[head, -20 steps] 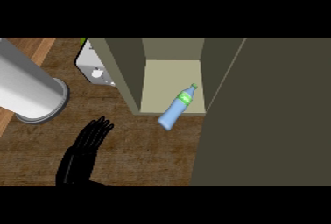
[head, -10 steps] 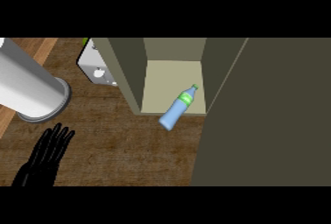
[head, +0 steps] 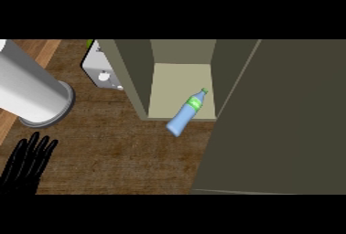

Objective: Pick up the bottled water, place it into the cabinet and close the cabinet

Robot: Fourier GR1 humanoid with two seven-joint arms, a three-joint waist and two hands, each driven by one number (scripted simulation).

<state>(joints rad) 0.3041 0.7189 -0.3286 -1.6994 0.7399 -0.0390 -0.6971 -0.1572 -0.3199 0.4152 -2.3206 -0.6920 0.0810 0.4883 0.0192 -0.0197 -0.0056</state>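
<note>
The bottled water (head: 187,112), slim blue plastic with a green label, lies tilted across the front lip of the cabinet (head: 181,91) floor, its base overhanging the wood-grain counter (head: 121,155). The flat cabinet door (head: 283,119) stands open. The left hand (head: 27,160) rests at the counter's lower left corner, fingers straight and apart, near a smooth grey cylinder (head: 30,91).

Dark wood counter (head: 115,155) under grey cylinder (head: 30,93), cabinet (head: 181,77), bottle (head: 186,112).

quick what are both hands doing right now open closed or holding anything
Left hand: open, fingers straight, holding nothing, low at the view's left edge.
Right hand: not in view, so its state cannot be told.
</note>
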